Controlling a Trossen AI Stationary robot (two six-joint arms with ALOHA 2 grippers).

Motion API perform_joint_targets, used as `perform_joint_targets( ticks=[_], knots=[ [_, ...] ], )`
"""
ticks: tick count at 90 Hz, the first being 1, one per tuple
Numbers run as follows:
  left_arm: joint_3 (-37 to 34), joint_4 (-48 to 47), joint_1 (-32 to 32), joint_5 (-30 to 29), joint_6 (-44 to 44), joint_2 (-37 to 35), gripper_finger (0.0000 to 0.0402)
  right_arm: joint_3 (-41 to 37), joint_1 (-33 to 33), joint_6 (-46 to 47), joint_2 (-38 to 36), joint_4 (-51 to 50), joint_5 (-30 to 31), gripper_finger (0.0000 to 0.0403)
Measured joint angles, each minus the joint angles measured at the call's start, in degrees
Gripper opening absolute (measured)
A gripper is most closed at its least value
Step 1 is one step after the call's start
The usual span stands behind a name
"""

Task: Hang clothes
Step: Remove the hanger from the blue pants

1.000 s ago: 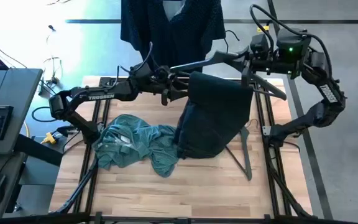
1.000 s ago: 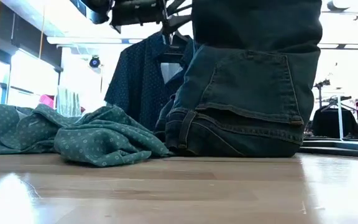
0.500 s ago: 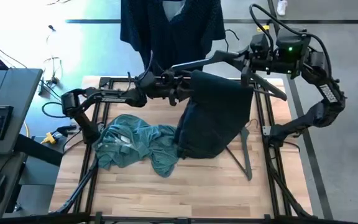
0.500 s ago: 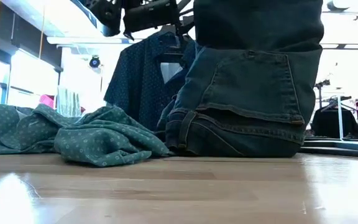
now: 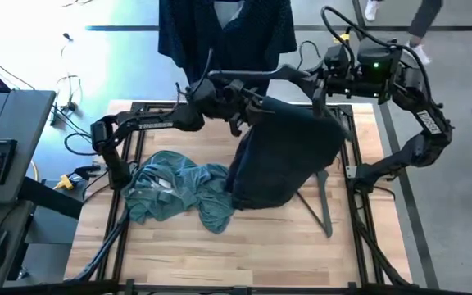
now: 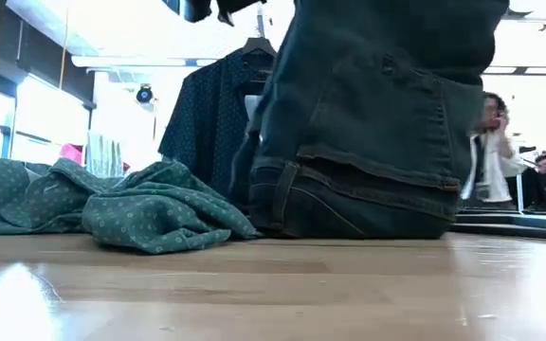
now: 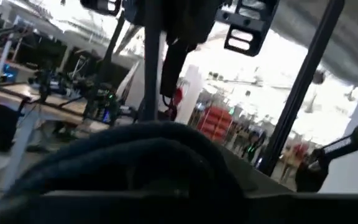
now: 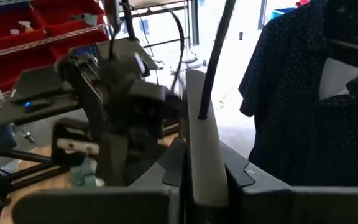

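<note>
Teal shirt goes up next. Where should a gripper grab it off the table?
Probably from straight above, pinching a raised fold of the teal shirt. It lies crumpled on the table, so no flat edge offers itself; its ridges stand up clear beside the dark blue trousers.

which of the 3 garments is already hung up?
The navy dotted shirt, hanging beyond the table's far edge. The dark trousers are draped between both arms, waistband on the table; the teal shirt lies crumpled on the wood.

The wooden table (image 5: 179, 254) carries the teal shirt (image 5: 179, 187) and trousers' (image 5: 273, 168) waistband.
</note>
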Motion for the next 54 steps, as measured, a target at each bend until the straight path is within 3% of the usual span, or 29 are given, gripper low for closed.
perform_joint_targets(
  ticks=[23, 54],
  knots=[
    [9.45, -15.0, -0.15, 3.57, 6.49, -1.89, 0.0001, 0.22, -4.06, -1.52, 0.07, -1.56, -5.16, 0.0023],
    [12.21, -20.6, -0.19, 3.31, 10.41, -3.06, 0.0, -0.14, -5.61, -0.12, 0.61, 3.12, -11.97, 0.0023]
  ],
)
